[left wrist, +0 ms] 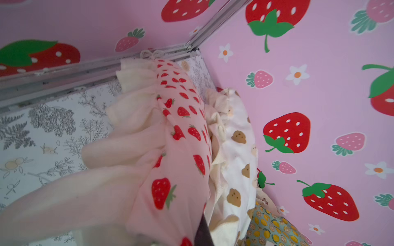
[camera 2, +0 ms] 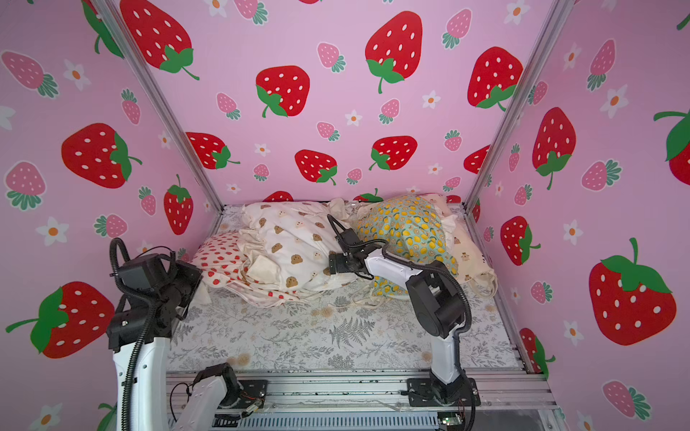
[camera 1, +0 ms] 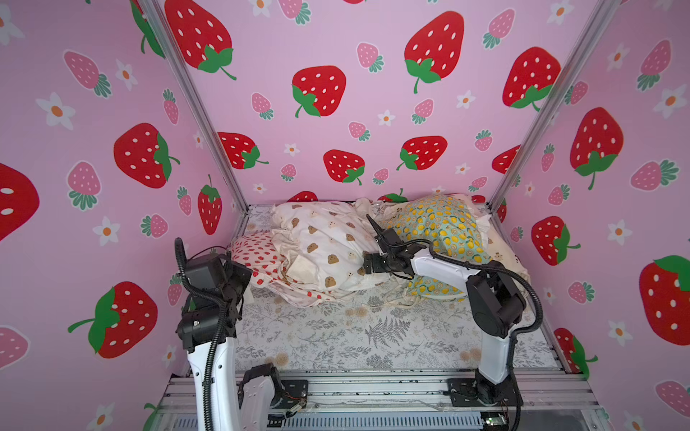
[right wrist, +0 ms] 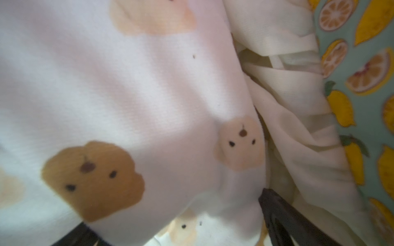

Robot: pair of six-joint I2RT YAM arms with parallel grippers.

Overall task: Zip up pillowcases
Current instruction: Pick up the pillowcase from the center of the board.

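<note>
Right wrist, gripper (right wrist: pixel 174 207) wide, flanking bear pillowcase (right wrist: pixel 128 85)

Both arms share one build: glossy white shells on the long links and matt black housings at the joints. The left arm (camera 1: pixel 226 362) carries a ribbed black hose (camera 1: pixel 180 261) that curls beside its blocky black wrist housing. Its lower white shell (camera 1: pixel 255 395) is dotted with small holes. The right arm (camera 1: pixel 492 354) has a rounded black elbow housing (camera 1: pixel 494 309), a tapered white forearm (camera 1: pixel 437 263) and a ribbed black hose (camera 1: pixel 537 309). Each arm has a black base plate (camera 1: pixel 457 392) with small screws. Thin loose wires (camera 1: pixel 295 405) lie by the left base. The right tool (right wrist: pixel 173 206) has dark, glossy fingers (right wrist: pixel 283 215).
</note>
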